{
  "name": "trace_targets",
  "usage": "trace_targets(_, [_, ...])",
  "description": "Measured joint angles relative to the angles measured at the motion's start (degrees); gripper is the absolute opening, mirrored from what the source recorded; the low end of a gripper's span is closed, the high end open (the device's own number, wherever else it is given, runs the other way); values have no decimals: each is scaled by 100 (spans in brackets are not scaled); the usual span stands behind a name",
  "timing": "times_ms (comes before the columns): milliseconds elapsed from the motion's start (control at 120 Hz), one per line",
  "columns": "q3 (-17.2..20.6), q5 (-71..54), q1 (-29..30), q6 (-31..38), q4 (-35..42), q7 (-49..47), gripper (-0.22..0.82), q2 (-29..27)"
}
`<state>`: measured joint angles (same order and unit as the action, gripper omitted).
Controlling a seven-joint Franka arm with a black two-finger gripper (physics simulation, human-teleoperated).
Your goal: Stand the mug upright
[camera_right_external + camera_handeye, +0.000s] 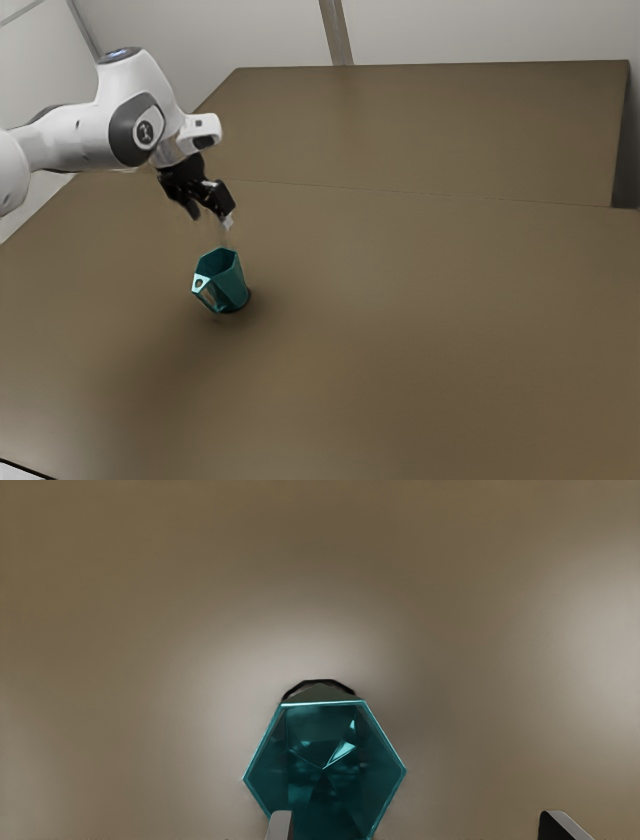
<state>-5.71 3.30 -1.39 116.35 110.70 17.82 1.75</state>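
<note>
The table (430, 320) is wide, brown and smooth, and it takes most of the exterior view. A thin line (400, 191) runs across its far part, almost straight. Behind the table there is a pale wall (480, 30), and on this wall a brownish strip (336, 30) goes down to the table's far edge. At the exterior view's left, the room is also whitish, with a grey band (82, 28) that stands a little slanted. At the exterior view's right, a dark grey area (626, 160) lies next to the table's far corner. In the near corner at the exterior view's left, I see a short black edge (25, 469).

The mug (232, 285) is on the table, below the gripper (212, 217). It is teal and has six sides, and its mouth is turned upward; a soft shadow lies on the table around it. The white arm (130, 125) comes in from the exterior view's left.

The gripper is spread wide, and it holds nothing. In the wrist view one fingertip (280, 825) overlaps the mug's rim, and the other is well apart from it, over the table. Whether the first one touches the mug, I cannot tell. Pale light shines on the table beside the mug.
</note>
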Motion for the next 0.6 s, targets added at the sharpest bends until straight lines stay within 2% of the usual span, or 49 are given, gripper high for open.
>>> trace_targets(158, [4, -16, 13, -900, -1094, -35, 57, -6])
trace_targets(283, [3, -32, 11, -1525, -1670, -59, 58, -14])
trace_targets(600, [2, -91, -9, -2238, -1848, -95, 60, -23])
